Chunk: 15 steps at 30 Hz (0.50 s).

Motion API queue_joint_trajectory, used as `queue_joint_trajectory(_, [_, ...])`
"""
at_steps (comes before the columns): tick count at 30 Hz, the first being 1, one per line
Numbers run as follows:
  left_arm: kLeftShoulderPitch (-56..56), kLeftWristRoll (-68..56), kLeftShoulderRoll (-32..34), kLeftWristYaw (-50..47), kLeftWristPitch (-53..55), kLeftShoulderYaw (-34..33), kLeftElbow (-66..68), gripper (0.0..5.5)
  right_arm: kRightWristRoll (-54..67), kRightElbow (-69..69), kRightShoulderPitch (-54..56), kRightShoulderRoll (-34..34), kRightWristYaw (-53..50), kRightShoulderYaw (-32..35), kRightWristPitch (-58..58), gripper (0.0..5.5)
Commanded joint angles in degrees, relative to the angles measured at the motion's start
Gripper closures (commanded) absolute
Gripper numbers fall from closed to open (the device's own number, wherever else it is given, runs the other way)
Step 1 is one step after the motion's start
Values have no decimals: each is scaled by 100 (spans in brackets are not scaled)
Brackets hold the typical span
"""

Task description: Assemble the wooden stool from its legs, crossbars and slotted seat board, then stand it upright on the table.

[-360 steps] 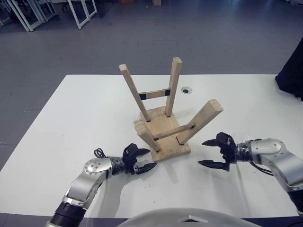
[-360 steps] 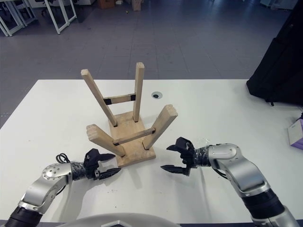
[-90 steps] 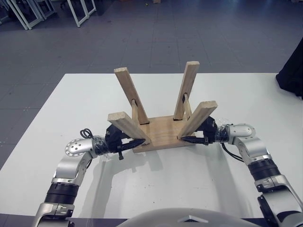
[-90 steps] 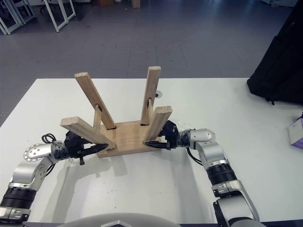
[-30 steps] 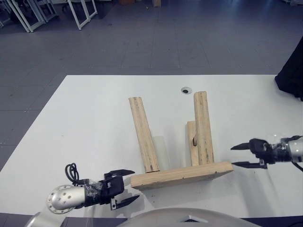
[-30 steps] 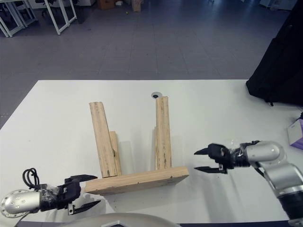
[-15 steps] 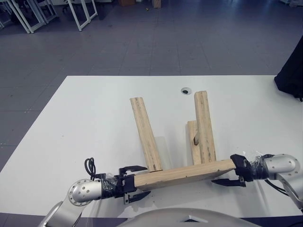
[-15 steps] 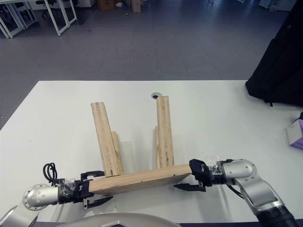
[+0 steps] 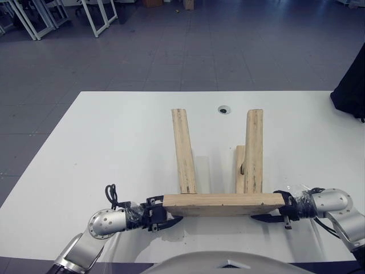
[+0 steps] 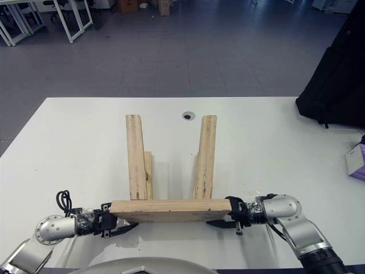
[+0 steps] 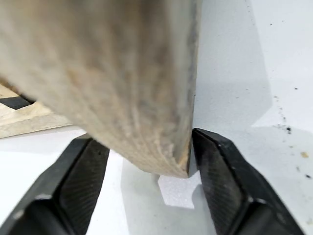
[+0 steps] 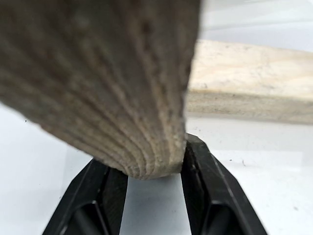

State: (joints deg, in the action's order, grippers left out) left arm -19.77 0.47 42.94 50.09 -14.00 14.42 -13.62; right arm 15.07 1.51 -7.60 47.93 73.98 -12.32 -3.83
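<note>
Wooden seat board (image 9: 223, 204) gripped endwise between closed left hand (image 9: 166, 213) and right hand (image 9: 278, 210).

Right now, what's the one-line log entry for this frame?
wooden stool: on its side, not upright | seat board: on edge, legs pointing away | left gripper, right gripper: jaws clamp board ends

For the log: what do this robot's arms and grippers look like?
The left arm and right arm have smooth, rounded silver shells. A looped black cable sits by the left wrist. The left gripper and right gripper each have two black tapered fingers with a woven texture.
</note>
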Motion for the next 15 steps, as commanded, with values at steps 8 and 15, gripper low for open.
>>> queue_joint_trajectory(8, [120, -128, 302, 574, 215, 267, -78, 384, -116, -355, 531, -127, 474, -278, -173, 408])
queue_joint_trajectory(15, [68, -817, 782, 995, 1603, 93, -893, 420, 71, -24, 644, -26, 634, -288, 172, 408])
